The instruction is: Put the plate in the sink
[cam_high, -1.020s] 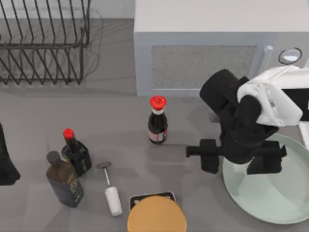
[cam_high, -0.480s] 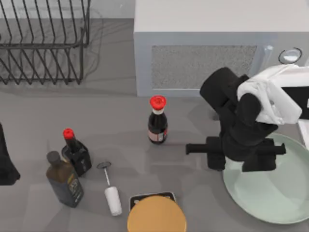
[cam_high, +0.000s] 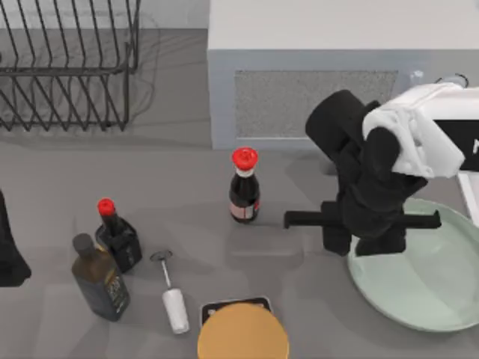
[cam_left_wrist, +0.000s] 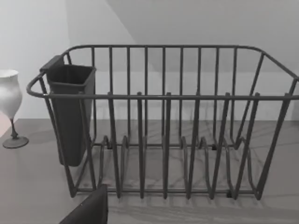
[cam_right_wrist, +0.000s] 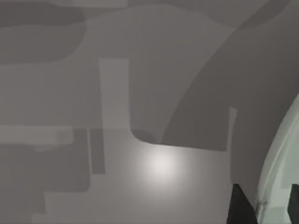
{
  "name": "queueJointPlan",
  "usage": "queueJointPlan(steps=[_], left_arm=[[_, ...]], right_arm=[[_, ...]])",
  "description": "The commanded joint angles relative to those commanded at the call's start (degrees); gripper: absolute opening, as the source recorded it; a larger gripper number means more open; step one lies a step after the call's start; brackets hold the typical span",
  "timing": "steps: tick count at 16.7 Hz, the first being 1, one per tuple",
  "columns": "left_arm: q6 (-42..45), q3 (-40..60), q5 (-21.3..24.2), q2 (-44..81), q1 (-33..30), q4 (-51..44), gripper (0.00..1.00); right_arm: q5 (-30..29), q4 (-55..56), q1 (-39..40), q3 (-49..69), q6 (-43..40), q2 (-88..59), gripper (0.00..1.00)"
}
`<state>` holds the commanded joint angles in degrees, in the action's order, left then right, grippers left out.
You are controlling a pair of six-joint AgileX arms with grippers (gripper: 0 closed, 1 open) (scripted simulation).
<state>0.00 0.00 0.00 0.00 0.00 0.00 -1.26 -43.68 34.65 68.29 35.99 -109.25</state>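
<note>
- Starting nearest you in the top view, you are seeing a tan-orange round disc [cam_high: 243, 333] at the front edge, sitting over a small dark scale [cam_high: 236, 307], with a white-handled frother [cam_high: 171, 295] just to its left.
- Moving left, you are looking at a dark oil bottle [cam_high: 99, 278] and a red-capped sauce bottle [cam_high: 117, 235] standing side by side, and the left arm [cam_high: 9, 250] is idling at the table's far left edge; its fingers I cannot tell about.
- Looking to the right side, you are finding the plate [cam_high: 426, 280] with its left rim tilting up off the table while the right part runs out of the picture.
- The right gripper [cam_high: 364, 243] is pinching that left rim: in the right wrist view its dark fingertips [cam_right_wrist: 242, 207] are sitting either side of the plate's pale edge [cam_right_wrist: 275, 177].
- Going further back, a second red-capped bottle [cam_high: 244, 187] is standing upright near the middle, apart from the gripper.
- Farthest off, you are seeing the grey microwave [cam_high: 322, 67] at the back and the wire dish rack [cam_high: 67, 63] at the back left.
- Judging progress, the grasp looks made and the lift is just beginning; carrying the plate to the sink and releasing it are what is left. A whitish strip [cam_high: 471, 202] at the right edge may be the sink's rim, though I cannot tell.
</note>
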Motion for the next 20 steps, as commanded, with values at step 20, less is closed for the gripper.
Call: queueJointPlan(steps=[20], left_arm=[[0.00,0.00,0.00,0.00,0.00,0.00,1.00]], right_arm=[[0.09,-54.58,-0.52,53.29,-0.76,1.75,0.00]])
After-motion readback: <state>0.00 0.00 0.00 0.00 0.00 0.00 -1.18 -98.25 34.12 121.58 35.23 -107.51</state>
